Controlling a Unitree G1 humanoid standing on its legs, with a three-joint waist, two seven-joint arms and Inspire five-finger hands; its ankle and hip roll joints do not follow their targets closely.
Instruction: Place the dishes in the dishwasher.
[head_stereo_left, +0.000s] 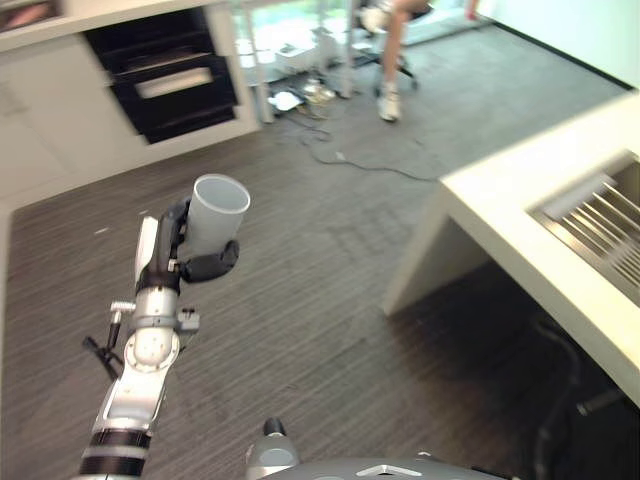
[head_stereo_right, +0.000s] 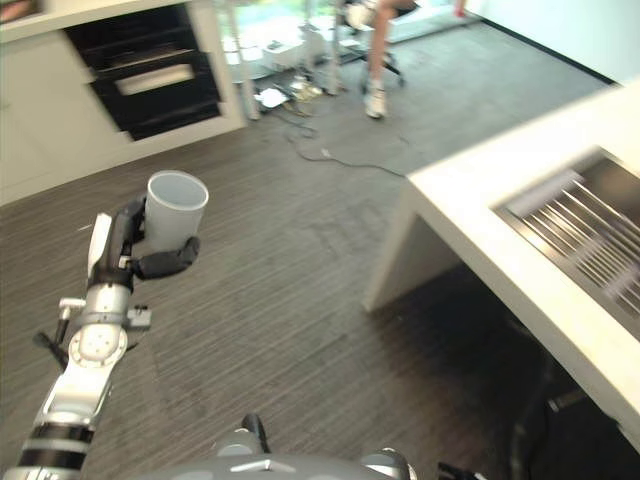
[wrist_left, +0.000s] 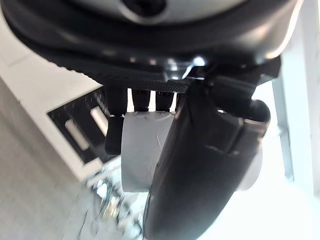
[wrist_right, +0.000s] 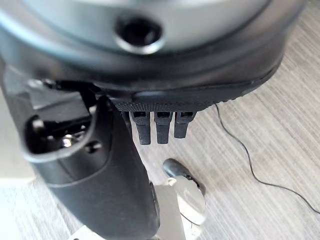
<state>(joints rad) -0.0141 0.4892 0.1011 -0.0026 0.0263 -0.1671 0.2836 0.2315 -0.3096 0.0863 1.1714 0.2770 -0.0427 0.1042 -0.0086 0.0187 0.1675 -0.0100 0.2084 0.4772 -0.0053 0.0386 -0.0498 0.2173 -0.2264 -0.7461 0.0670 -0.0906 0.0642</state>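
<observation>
I have the left hand (head_stereo_left: 185, 255) lifted over the dark wood floor (head_stereo_left: 320, 300), with its fingers and thumb curled around a pale grey cup (head_stereo_left: 217, 215); the left wrist view shows the cup (wrist_left: 145, 150) pressed between the fingers behind it and the thumb in front. The right hand (wrist_right: 150, 125) hangs low over the floor with straight, relaxed fingers, holding nothing. I judge this is the carrying step; the cup is in the air, well apart from the white counter (head_stereo_left: 500, 215) on my right side and from the dark open unit (head_stereo_left: 165, 75) in the white cabinets far ahead, which is probably the dishwasher, but I cannot tell for sure. To do it well, I would keep the grasp firm and the wrist level while I turn and walk; I would also keep clear of the person (head_stereo_left: 392, 60) seated beyond. The cup stands nearly upright; its long axis is close to vertical, leaning slightly, and its open mouth points up.
</observation>
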